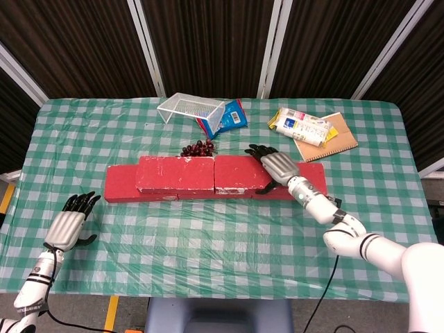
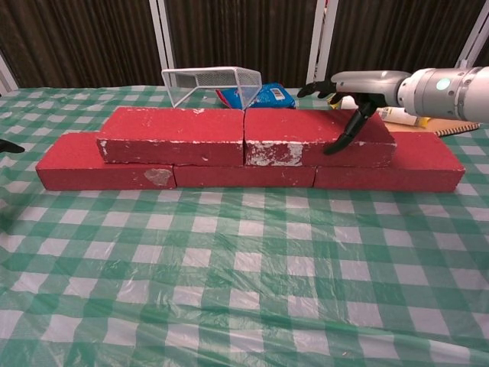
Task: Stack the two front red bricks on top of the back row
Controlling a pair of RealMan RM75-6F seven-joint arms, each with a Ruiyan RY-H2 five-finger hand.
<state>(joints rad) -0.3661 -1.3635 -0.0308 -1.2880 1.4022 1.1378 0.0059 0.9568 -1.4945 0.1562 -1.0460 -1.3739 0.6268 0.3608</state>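
— At the table's left edge, what is the left hand point(image 1: 69, 227) doing?
— It is lying idle on the checked cloth point(image 1: 208, 236), fingers loosely extended, holding nothing, well apart from the bricks.
— And the stack?
— Both upper bricks are sitting on the back row point(image 2: 99, 172): the left top brick point(image 2: 172, 135) and the right top brick point(image 2: 313, 136), touching end to end.
— The right hand point(image 2: 355, 84)?
— It is resting over the right top brick's far end, fingers spread, thumb down its front face. Judging by this, only letting go is remaining.
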